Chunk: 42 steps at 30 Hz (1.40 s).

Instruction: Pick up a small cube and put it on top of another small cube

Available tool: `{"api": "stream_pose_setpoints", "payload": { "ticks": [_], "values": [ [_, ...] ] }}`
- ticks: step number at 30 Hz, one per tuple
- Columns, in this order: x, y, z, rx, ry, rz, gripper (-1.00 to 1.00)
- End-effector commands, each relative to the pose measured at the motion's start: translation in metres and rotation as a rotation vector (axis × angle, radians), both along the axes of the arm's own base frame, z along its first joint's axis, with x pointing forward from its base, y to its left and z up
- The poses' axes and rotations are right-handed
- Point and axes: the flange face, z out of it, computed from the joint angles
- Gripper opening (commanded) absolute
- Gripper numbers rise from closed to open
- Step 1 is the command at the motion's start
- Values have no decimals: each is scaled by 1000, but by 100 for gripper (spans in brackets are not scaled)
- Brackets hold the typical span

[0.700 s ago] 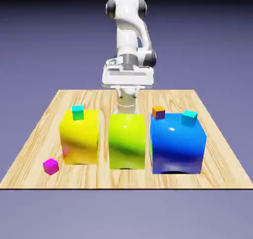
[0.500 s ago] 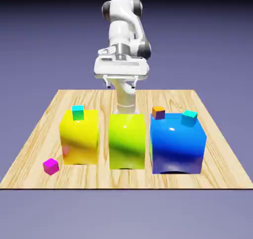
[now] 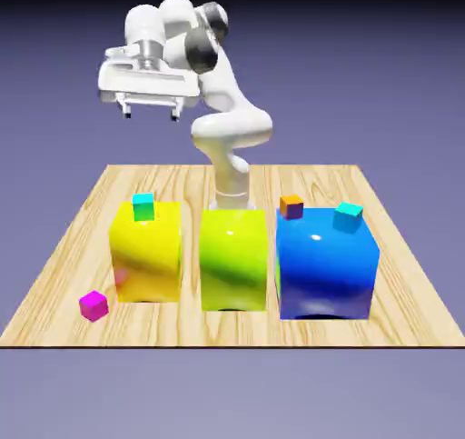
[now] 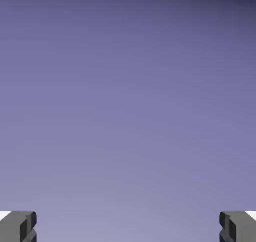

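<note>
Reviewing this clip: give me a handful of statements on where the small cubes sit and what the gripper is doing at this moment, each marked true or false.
1. The magenta cube lies on the table, in front of the yellow block. True.
2. The gripper is shut on the magenta cube. False: it is open, empty, high above the table; the hand view shows only backdrop between its fingertips.
3. The cyan cube sits on top of the blue block. True.
4. The orange-and-purple cube rests on the lime block. False: it is at the blue block's rear corner.
5. The teal cube is on the table. False: it is on the yellow block.
</note>
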Motion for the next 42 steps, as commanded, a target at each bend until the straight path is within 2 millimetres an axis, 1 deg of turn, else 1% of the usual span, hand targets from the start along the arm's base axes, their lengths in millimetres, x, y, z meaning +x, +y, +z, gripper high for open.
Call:
{"api": "stream_pose_setpoints", "payload": {
  "ticks": [1, 4, 6, 8, 11, 13, 16, 19, 22, 25, 28, 31, 34, 36, 38, 39, 40, 41, 42],
  "values": [
    [-1, -12, -2, -1, -4, 12, 0],
    [-3, -48, -12, -3, -12, 47, 0],
    [-3, -71, -23, -4, -15, 72, 0],
    [-4, -94, -37, -4, -15, 97, 0],
    [-3, -126, -64, -1, -12, 138, 0],
    [-2, -146, -85, 1, -7, 167, 0],
    [-1, -173, -123, 6, 4, 214, 0],
    [1, -196, -166, 14, 20, 265, 0],
    [2, -214, -214, 23, 39, 321, 0],
    [2, -226, -267, 34, 62, 382, 0],
    [0, -233, -323, 47, 87, 449, 0],
    [-5, -235, -380, 63, 114, 521, 0],
    [-13, -231, -439, 81, 144, 599, 0],
    [-13, -231, -439, 81, 144, 600, 0],
    [6, -209, -477, 81, 143, 599, 0],
    [11, -200, -489, 81, 144, 600, 0],
    [11, -200, -489, 81, 144, 600, -100],
    [11, -200, -489, 81, 144, 600, -100],
    [3, -213, -470, 81, 143, 599, -100]
  ]
}}
